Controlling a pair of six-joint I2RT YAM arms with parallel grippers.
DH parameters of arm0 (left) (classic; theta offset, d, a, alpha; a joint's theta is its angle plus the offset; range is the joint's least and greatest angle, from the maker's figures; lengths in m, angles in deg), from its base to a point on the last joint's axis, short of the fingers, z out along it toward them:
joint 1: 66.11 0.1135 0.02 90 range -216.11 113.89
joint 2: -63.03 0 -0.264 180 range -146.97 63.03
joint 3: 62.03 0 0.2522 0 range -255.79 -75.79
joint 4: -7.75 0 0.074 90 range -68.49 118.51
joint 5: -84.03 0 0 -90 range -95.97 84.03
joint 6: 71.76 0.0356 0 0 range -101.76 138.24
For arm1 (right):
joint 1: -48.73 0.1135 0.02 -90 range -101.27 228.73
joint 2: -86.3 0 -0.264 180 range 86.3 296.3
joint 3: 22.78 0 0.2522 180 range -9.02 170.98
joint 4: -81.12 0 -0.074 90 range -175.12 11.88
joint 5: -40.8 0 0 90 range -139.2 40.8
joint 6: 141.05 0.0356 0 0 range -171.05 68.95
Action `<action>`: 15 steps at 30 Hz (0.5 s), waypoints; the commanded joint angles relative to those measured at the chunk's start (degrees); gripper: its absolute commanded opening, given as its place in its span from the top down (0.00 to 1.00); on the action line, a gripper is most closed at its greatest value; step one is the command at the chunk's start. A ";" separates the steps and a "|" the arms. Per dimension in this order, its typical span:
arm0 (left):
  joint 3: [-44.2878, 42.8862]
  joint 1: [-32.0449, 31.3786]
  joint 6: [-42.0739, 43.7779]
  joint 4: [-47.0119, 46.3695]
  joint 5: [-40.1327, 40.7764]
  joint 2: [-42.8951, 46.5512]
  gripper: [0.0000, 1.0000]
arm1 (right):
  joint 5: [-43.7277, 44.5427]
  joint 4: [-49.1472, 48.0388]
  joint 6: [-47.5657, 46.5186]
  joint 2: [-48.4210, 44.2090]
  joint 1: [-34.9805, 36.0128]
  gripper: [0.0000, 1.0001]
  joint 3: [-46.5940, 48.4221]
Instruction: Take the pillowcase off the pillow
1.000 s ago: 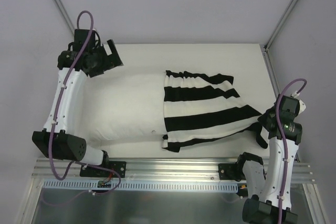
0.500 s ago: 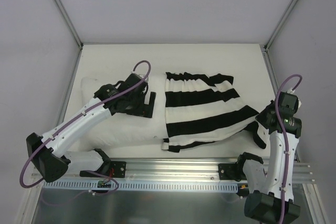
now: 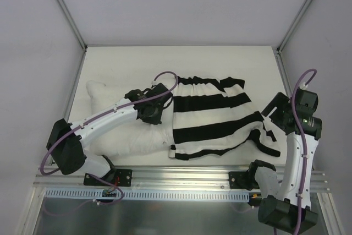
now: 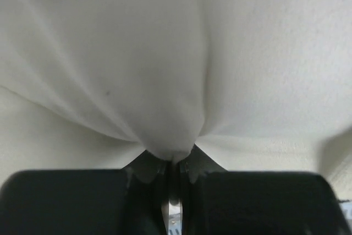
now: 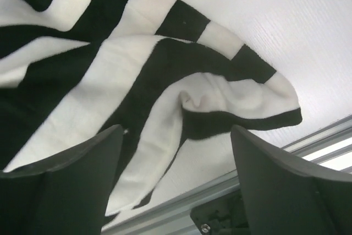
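left gripper (image 4: pixel 173 160) clamps pillow (image 3: pixel 110 130) fabric at frame centre | right gripper (image 5: pixel 176 129) wide, empty, at right edge | pillowcase (image 3: pixel 214 116) between them, half on pillow, long axis left-right, loose end just beside right gripper

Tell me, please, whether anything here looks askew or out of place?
Nothing damaged. The pillowcase sits half off the pillow, rumpled, its corner flopped loose by the open right gripper; the left gripper pinches a fold of pillow cloth.
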 commanded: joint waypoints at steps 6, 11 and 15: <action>-7.88 15.48 -0.45 -6.96 -21.08 5.86 1.00 | -7.50 8.22 -5.41 -3.90 3.94 0.07 5.08; -13.68 18.66 -0.63 -6.97 -27.86 4.81 1.00 | -11.99 4.02 -0.41 -8.47 17.12 0.01 0.87; -17.03 19.45 -1.24 -6.97 -28.30 2.44 1.00 | -7.96 -3.45 3.99 -11.73 39.17 0.04 -3.17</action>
